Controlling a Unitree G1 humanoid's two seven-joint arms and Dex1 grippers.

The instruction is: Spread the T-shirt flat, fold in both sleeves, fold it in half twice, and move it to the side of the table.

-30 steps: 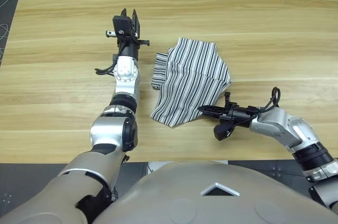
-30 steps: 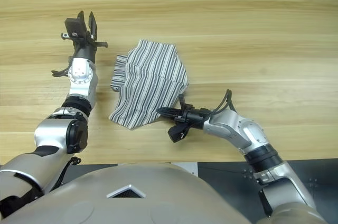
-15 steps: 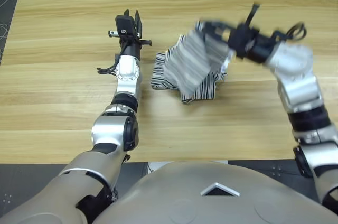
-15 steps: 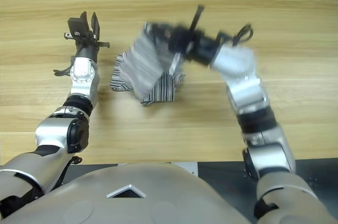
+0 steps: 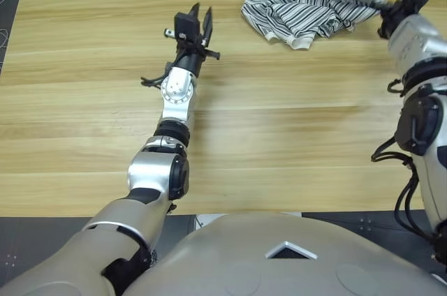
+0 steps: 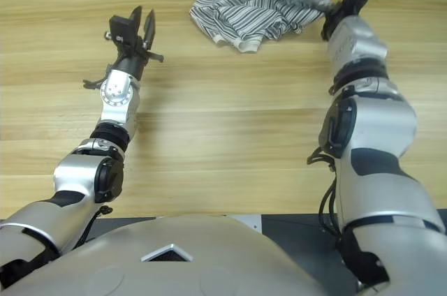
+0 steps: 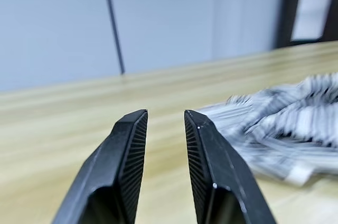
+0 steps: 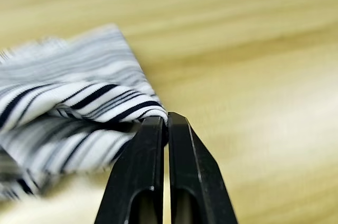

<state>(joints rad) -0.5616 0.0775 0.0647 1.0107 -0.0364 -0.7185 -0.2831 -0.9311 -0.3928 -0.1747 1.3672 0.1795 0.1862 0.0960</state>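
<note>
The black-and-white striped T-shirt lies crumpled in a heap at the far side of the wooden table, right of centre. My right gripper is stretched out to the far right and shut on the shirt's right edge; in the right wrist view its fingers pinch a striped fold. My left gripper hovers open over bare wood to the left of the shirt, apart from it. The left wrist view has its fingers spread, with the shirt lying beyond them.
Bare wood runs across the middle and near side of the table. Dark floor borders the table's left edge, and the near edge lies close to me.
My right gripper swept the shirt from the near middle up and away to the far right, where it now lies bunched instead of folded. The left gripper shifted slightly right.
</note>
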